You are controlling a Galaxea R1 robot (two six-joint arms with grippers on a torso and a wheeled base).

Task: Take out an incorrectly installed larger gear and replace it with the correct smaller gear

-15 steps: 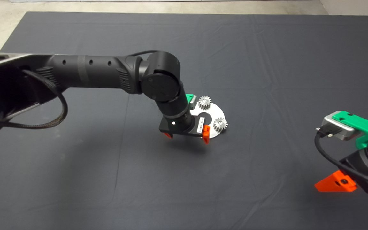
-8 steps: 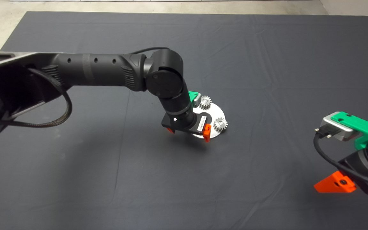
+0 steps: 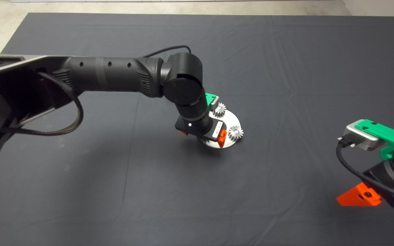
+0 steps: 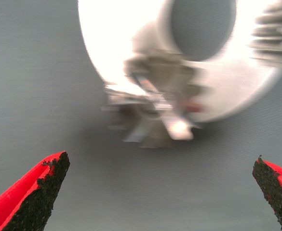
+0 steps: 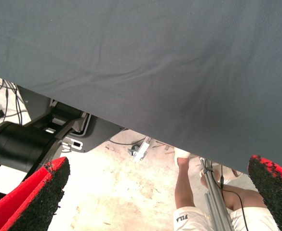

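Hovering wide open over the larger gear at the plate's seven-o'clock edge, the left claw is judged mid-approach; lowering and closing are called for.

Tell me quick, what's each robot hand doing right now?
Left end effector: open, holding nothing, over the larger gear.
Right end effector: open, holding nothing, waiting at the mat's edge.
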